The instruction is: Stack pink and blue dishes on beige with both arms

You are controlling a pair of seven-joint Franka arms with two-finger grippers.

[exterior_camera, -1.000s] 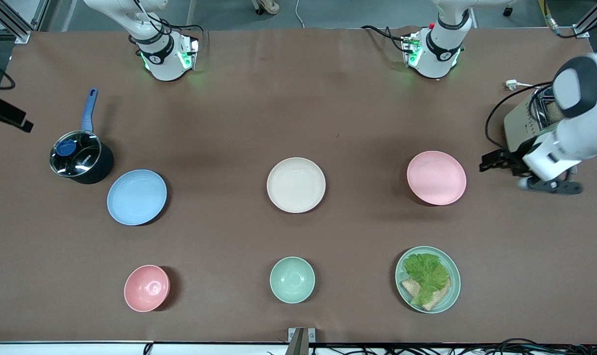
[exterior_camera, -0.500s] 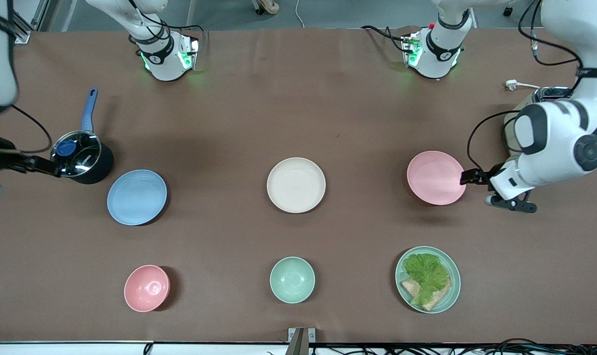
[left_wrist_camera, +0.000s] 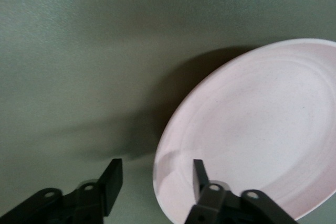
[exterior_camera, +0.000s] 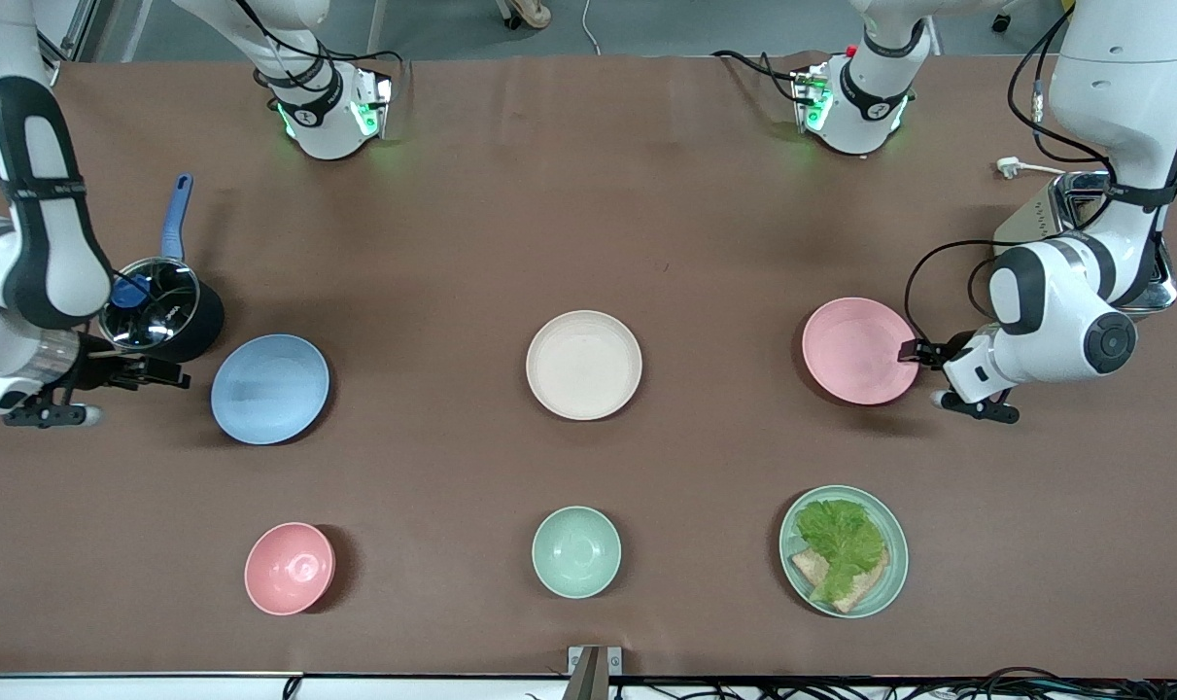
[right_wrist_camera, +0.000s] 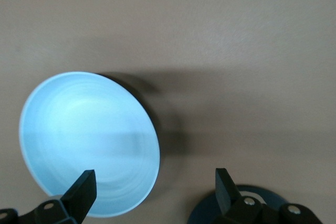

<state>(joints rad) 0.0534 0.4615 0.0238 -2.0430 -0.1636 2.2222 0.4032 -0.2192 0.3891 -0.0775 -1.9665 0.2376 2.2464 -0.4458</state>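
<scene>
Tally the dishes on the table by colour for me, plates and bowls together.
Pink: 2, plate and bowl
Blue: 1, plate
Beige: 1, plate
Mint-green: 2, bowl and plate with lettuce
Total: 6

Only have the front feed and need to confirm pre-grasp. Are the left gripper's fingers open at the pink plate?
Observer: Yes. The left wrist view shows the left gripper open, with one finger over the pink plate at its rim and the other over bare table.
Operator: Right side?
Observer: The right wrist view shows the right gripper open too. The edge of the blue plate shows in the gap between its fingers.
Operator: Anything crowding it?
Observer: The dark pot shows right beside one of its fingers.
</scene>
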